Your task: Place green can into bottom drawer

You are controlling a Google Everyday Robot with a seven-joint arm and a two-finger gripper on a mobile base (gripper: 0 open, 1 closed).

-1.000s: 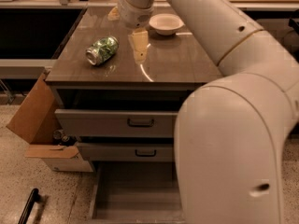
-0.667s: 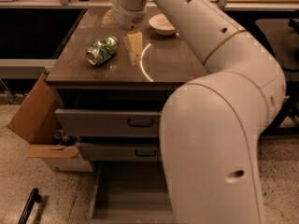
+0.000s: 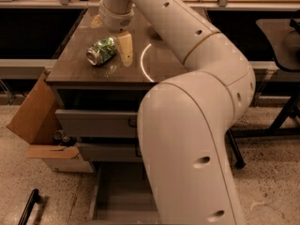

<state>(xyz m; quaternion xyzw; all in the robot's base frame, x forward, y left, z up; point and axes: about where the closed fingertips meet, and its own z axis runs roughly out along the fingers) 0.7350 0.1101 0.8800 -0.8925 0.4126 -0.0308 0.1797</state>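
Since a moment ago, the big white arm (image 3: 187,125) has swung over to the left. The gripper (image 3: 124,50) now sits closer to the green can (image 3: 101,50), and the white bowl seen before is now hidden behind the arm.

The gripper hangs low over the brown table top (image 3: 79,71), just to the right of the green can. It is hard to tell if it touches the can. The gripper is wide open and does not have hold of anything.

The green can lies on its side on the table, near the front left part. Its silver end points to the front left.

Under the table top are two grey upper drawers (image 3: 96,123). Both are pushed in. The bottom drawer (image 3: 119,196) is pulled out near the floor, and its flat grey inside shows. The arm covers its right part.

A brown cardboard box (image 3: 30,118) leans by the left side of the cabinet. A black bar (image 3: 28,209) lies on the speckled floor in the bottom left corner.
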